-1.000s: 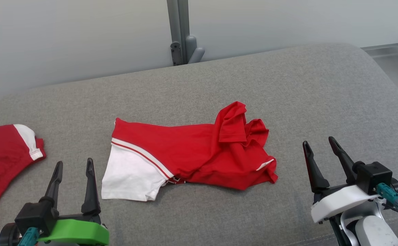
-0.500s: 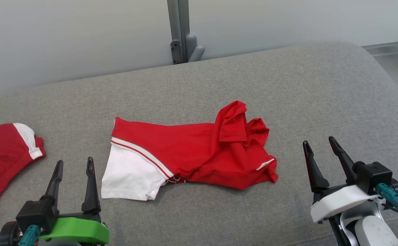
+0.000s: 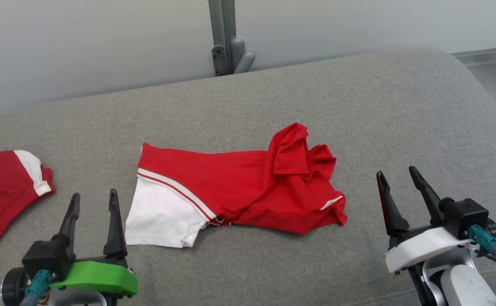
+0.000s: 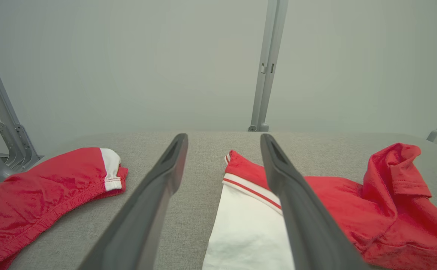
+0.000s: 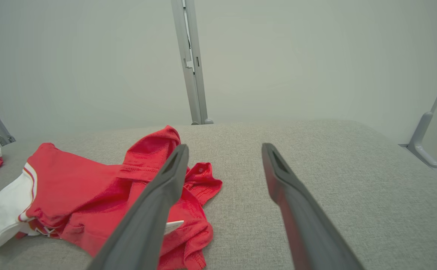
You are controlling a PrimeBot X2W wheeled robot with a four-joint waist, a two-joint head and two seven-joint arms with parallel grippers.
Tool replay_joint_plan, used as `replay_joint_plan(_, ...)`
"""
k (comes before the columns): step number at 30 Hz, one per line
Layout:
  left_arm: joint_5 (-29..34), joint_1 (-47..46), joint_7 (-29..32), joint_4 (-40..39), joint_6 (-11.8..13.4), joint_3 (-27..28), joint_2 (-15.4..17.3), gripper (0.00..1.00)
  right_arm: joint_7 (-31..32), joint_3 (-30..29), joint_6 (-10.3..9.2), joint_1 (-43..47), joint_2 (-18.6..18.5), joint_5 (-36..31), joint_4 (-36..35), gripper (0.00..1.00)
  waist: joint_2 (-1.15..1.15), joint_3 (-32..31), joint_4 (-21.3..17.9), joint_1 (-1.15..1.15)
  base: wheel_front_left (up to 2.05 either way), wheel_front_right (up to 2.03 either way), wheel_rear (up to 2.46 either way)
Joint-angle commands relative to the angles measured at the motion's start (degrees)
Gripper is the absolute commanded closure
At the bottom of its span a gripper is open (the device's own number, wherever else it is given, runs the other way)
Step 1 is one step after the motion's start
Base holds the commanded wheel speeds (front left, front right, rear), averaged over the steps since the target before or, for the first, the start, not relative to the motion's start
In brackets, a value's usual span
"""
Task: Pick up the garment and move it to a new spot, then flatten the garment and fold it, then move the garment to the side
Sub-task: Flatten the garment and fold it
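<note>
While I hover w/ nothing gripped, far L: 2nd red garment (image 3: 1, 199) w/ white trim, at the surface (image 3: 358, 106) edge, well apart from my target. Not mine to touch.
L claw (image 3: 94, 194): wide open, empty, high over the near edge; inner finger just beside the white end.
Garment (image 3: 239, 191): mid surface, between both claws. White panel at its L end lies fairly flat; red body rumpled; R end bunched into a raised fold.
R claw (image 3: 397, 171): wide open, empty, near the bunched end but apart from it.
Step, my read: first pick-up, not begun.
How to do it well: go in w/ both claws, one per end. L takes the white hem corner, R takes the red edge under the bunch, not the loose flap on top. Press into the padding a bit so cloth gets between the fingers, pinch thru all layers. Lift both together & level, so it hangs spread and lands flatter.
Risk: one layer only, and it unrolls or slips. Set down clear of the 2nd garment.
</note>
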Motion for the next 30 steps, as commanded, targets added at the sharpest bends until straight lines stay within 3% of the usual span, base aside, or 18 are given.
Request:
replay_joint_plan(1,-0.6,-1.7,0.8,1.17,-0.61,-0.53,-0.08,0.0,-0.29,0.1,-0.02,-1.04,0.09,-0.05,-0.3,0.0,0.0,1.39,-0.22,0.0,0.0,0.0,0.0)
replay_joint_plan(6,-3.16,-5.38,3.16,7.8,-3.4,-1.85,-1.4,0.0,-0.79,1.47,-0.02,-2.75,0.07,0.23,-0.57,0.0,0.0,4.92,-1.14,0.0,0.0,0.0,0.0)
replay_joint_plan(22,-9.14,-11.11,6.44,29.15,-8.57,-1.96,-3.52,0.0,-2.67,1.28,-0.02,-5.6,0.19,1.13,1.77,0.0,0.0,11.62,-1.97,0.0,0.0,0.0,0.0)
replay_joint_plan(23,-9.25,-11.42,6.41,29.82,-8.93,-2.08,-3.67,0.16,-2.68,1.2,-0.02,-5.65,0.19,1.18,2.02,0.0,0.0,11.83,-1.92,0.0,0.0,0.0,0.0)
replay_joint_plan(24,-9.31,-11.78,6.26,30.39,-9.15,-2.18,-3.76,0.55,-2.65,1.2,-0.02,-5.76,0.1,1.24,2.32,0.0,0.0,12.03,-1.86,0.0,0.0,0.0,0.0)
replay_joint_plan(25,-9.34,-12.1,6.14,30.87,-9.53,-2.33,-3.85,0.84,-2.58,1.38,-0.02,-5.93,0.0,1.31,2.7,0.0,0.0,12.2,-1.8,0.0,0.0,0.0,0.0)
replay_joint_plan(26,-9.3,-12.52,6.09,31.28,-9.71,-2.49,-3.97,1.0,-2.43,1.62,-0.02,-6.08,-0.06,1.4,3.09,0.0,0.0,12.44,-1.7,0.0,0.0,0.0,0.0)
replay_joint_plan(30,-8.82,-13.97,5.39,32.19,-10.27,-3.05,-4.23,1.0,-1.74,4.24,-0.02,-7.26,-0.69,2.56,5.51,0.0,0.0,13.73,-1.19,0.0,0.0,0.0,0.0)
